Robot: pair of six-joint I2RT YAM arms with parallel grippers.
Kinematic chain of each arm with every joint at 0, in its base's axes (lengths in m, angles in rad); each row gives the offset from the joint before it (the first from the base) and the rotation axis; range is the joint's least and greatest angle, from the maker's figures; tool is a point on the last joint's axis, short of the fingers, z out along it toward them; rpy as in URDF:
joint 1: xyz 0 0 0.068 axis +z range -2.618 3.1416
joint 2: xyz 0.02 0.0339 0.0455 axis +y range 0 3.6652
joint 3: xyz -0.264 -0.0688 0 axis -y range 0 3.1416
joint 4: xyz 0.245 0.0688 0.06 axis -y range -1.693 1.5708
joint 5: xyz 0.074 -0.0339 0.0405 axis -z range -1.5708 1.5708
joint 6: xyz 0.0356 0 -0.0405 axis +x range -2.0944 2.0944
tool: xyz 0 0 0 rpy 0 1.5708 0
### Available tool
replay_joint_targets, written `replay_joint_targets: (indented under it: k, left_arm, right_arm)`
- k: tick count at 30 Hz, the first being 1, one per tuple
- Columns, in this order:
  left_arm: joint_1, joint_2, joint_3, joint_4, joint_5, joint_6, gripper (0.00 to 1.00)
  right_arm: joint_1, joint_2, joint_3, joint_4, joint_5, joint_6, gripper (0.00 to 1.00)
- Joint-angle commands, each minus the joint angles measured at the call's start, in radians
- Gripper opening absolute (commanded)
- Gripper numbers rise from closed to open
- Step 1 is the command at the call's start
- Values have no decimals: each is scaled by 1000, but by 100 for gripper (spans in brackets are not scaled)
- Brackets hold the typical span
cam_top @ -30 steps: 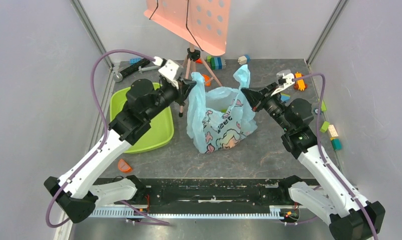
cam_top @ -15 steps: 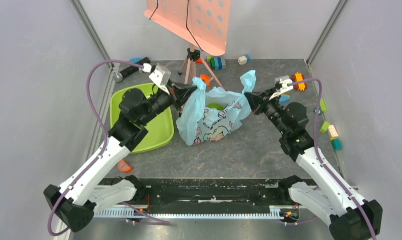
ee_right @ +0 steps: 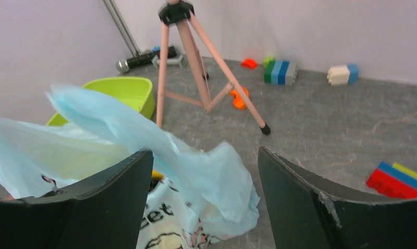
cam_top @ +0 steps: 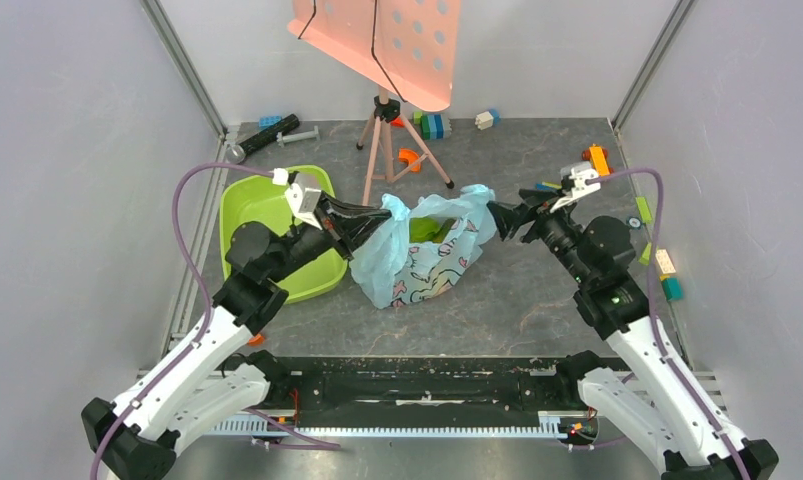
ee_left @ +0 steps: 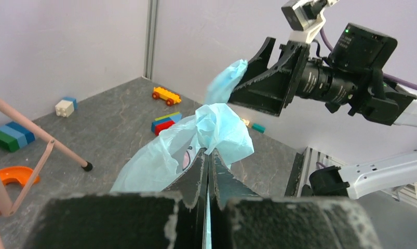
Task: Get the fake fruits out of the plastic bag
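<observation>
Overhead, the plastic bag (cam_top: pixel 422 272) is held up by its left handle between the two arms, its mouth facing up and toward the back. The left gripper (cam_top: pixel 375 214) meets the bag's left handle, right beside the lime-green tub (cam_top: pixel 267 205). The right gripper (cam_top: pixel 500 214) sits at the right handle. Something green (cam_top: pixel 429 230), probably one of the fake fruits, shows through the open mouth. A pink tripod (cam_top: pixel 382 130) stands behind the bag, well apart from it.

From the left wrist, the left gripper (ee_left: pixel 208 155) has its jaws pressed together with hardly a slit between them. A bunch of pale blue film rises out from between the tips, so it is pinching the bag (ee_left: pixel 159 161) by its handle. Across from it, the right gripper (ee_left: pixel 250 78) points this way with the other handle puffed up at its tips. Toy bricks (ee_left: pixel 165 121) lie on the table beyond the bag.

From the right wrist, the right gripper (ee_right: pixel 203 155) is spread wide, one dark finger (ee_right: pixel 107 202) at each side of the frame. The bag (ee_right: pixel 196 176) lies in the gap, and a band of blue film crosses from the left finger down toward the middle. Neither finger presses it, though whether the film touches the left finger is hard to tell. The printed side of the bag sags low between the fingers. The tub (ee_right: pixel 118 91) sits behind the bag on the left, and the tripod (ee_right: pixel 196 57) stands farther back.
</observation>
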Motion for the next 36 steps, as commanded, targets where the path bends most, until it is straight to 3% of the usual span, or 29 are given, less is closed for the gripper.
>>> replay_joint_targets:
  k: [1, 6, 12, 16, 23, 28, 36]
  left_arm:
    - [3, -44, 5, 85, 32, -48, 2]
    - [3, -74, -41, 127, 24, -59, 2]
    - [3, -94, -109, 214, 35, -90, 2]
    - [3, -108, -138, 237, 36, -87, 2]
    - [3, -139, -166, 241, 24, -78, 2]
    - [3, -181, -185, 207, 14, -52, 2]
    - [3, -258, -240, 186, -18, -44, 2]
  right_arm:
    - [-3, 18, 202, -130, -87, -50, 76]
    - [1, 80, 335, -199, -260, -22, 62]
    - [27, 153, 509, -310, -282, -15, 48]
    - [95, 222, 605, -381, -234, -37, 45]
    - [357, 386, 761, -462, 22, -76, 41]
    - [567, 514, 863, -532, 253, -98, 31]
    - [676, 560, 824, -598, 525, -77, 16]
